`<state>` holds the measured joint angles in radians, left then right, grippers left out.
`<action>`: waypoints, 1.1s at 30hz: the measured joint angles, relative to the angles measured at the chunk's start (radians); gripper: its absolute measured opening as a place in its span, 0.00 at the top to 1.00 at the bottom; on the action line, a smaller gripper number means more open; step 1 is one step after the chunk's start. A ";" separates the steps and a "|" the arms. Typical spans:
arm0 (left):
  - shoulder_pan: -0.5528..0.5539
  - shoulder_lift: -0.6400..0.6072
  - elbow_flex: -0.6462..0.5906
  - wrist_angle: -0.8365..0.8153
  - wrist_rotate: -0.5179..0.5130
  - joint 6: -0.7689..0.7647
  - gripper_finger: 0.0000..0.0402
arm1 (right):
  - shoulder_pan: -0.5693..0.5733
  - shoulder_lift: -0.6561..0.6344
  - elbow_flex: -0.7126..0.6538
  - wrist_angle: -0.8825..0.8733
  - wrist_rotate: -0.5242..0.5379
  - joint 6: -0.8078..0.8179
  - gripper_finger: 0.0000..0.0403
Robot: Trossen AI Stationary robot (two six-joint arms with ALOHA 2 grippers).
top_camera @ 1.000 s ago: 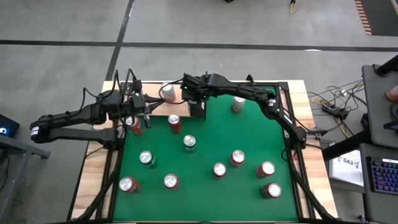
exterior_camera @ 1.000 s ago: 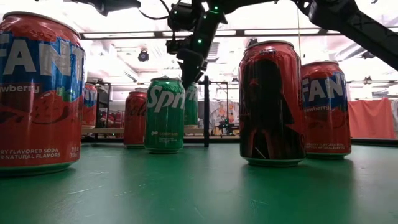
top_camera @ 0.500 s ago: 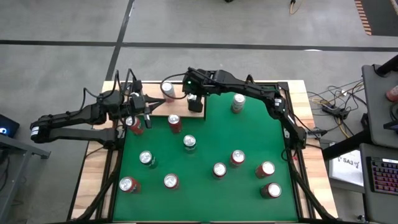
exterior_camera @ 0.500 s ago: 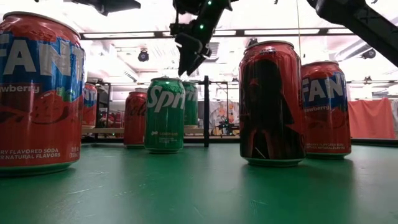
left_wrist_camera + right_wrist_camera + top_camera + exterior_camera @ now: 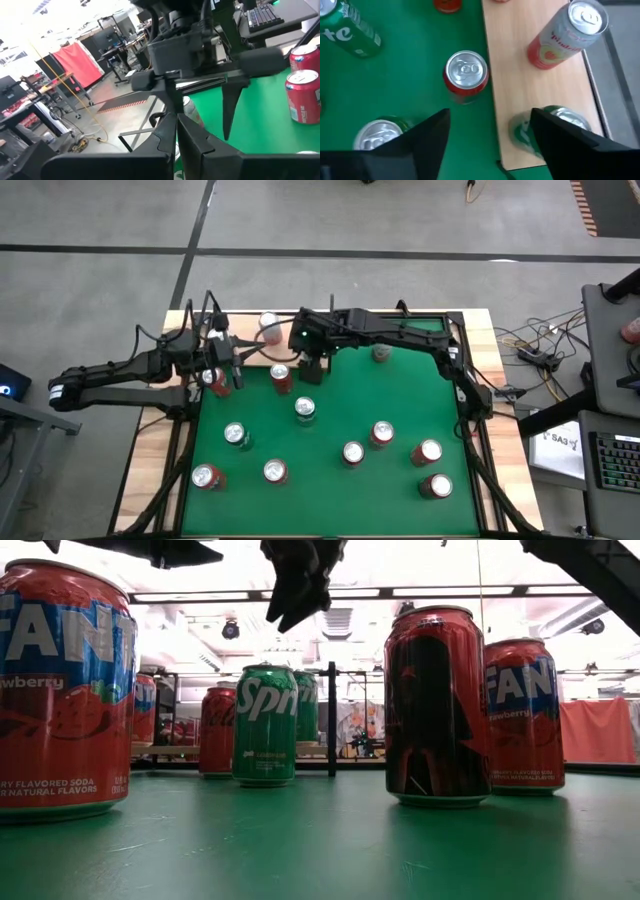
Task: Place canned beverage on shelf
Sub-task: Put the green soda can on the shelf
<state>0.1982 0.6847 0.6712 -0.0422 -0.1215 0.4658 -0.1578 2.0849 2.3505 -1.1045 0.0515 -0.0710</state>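
Observation:
The shelf [image 5: 255,352] [image 5: 540,90] is a pale wood panel at the far left of the green felt. A pink can [image 5: 268,326] [image 5: 562,37] and a green can [image 5: 520,131] stand upright on it. My right gripper [image 5: 310,367] [image 5: 490,112] hangs open in the air above the shelf's near end and holds nothing. Its fingertips frame the shelf edge beside the green can, well above it. My left gripper [image 5: 238,365] [image 5: 176,125] is shut and empty, held level over the table's left side and pointing toward the right arm.
Several cans stand upright on the green felt [image 5: 330,480]. A red can [image 5: 281,377] [image 5: 465,75] and a green can [image 5: 305,409] are closest to my right gripper. Another can [image 5: 381,352] stands at the far side. Black frame rods [image 5: 331,720] rise at the shelf.
My right gripper has risen well above the cans and drawn back from the shelf toward the table's near edge, with nothing between its fingers. The green can stays standing on the shelf.

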 joint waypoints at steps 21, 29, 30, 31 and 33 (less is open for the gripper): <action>0.000 0.002 -0.001 -0.026 0.000 0.028 1.00 | 0.027 0.075 -0.035 -0.109 0.219 0.244 0.97; 0.000 0.003 -0.001 -0.025 0.001 0.031 1.00 | 0.008 0.078 -0.049 -0.069 0.265 0.226 0.97; 0.000 0.003 -0.001 -0.026 0.001 0.031 1.00 | 0.004 0.078 -0.049 -0.058 0.265 0.222 0.97; 0.000 0.003 -0.001 -0.026 0.001 0.031 1.00 | -0.001 0.078 -0.049 -0.055 0.265 0.217 0.97; 0.000 0.003 -0.001 -0.026 0.001 0.031 1.00 | -0.011 0.078 -0.051 -0.057 0.265 0.209 0.97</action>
<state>0.1982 0.6876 0.6704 -0.0678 -0.1207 0.4969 -0.1684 2.1628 2.2992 -1.1619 0.3161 0.1378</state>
